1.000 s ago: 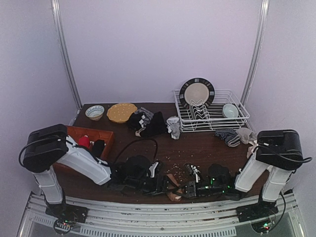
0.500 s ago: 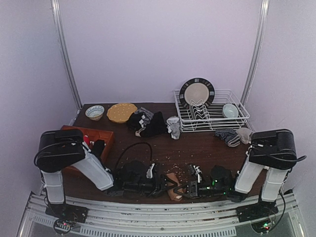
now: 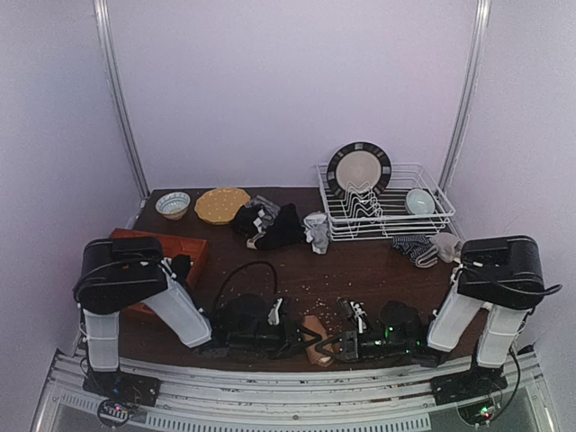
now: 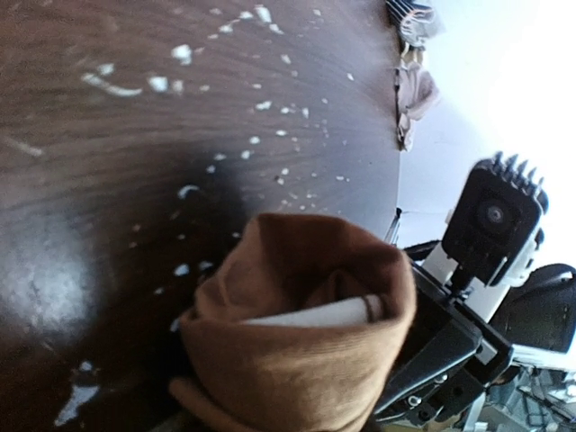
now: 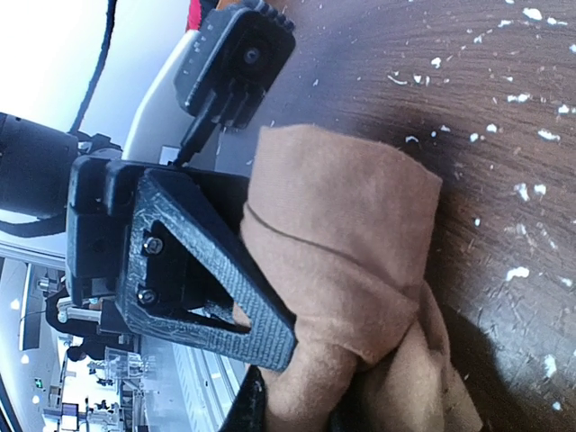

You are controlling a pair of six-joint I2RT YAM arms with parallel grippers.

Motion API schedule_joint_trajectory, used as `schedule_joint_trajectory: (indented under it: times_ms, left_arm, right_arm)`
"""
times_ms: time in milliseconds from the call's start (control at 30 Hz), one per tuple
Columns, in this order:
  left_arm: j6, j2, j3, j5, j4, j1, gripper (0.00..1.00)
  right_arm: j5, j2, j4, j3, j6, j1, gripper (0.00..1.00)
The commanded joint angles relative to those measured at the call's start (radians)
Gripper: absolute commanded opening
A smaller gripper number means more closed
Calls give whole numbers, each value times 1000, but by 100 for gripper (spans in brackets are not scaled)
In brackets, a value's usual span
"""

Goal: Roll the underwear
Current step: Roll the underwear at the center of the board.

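At the near edge of the table (image 3: 360, 270), between the two arm bases, sits the tan-brown underwear (image 4: 297, 342) — folded over on itself into a short, fat bundle, with a pale strip showing inside the fold. Gripped from both ends: clamped, by the look of it, by the left gripper (image 3: 301, 335), one dark finger flat against the cloth and its mate hidden behind the fold. Pinched on the other side by the right gripper (image 3: 335, 345), where the fabric narrows to a bunched knot. Probably well into rolling this one piece, to judge by its shape, though not yet tightened, tucked or set down. Farther back, past pale crumbs scattered on the dark wood, nothing visibly rolled. Loose at mid-table lies a heap of black garments (image 3: 270, 225), with a light grey piece (image 3: 317, 232) just beside it and near the corner of the wire dish rack (image 3: 387, 216). Off to the right, by that arm, a striped piece of underwear. Early in the task overall, with most of the underwear left to roll.
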Motion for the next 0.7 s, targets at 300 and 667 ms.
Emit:
schedule_joint_trajectory:
  times_ms: [300, 667]
  left_arm:
    - [311, -192, 132, -74, -646, 6, 0]
    - [553, -295, 256, -163, -1200, 8, 0]
  right_arm:
    - [62, -403, -751, 151, -250, 103, 47]
    - [247, -717, -1163, 202, -362, 107, 60]
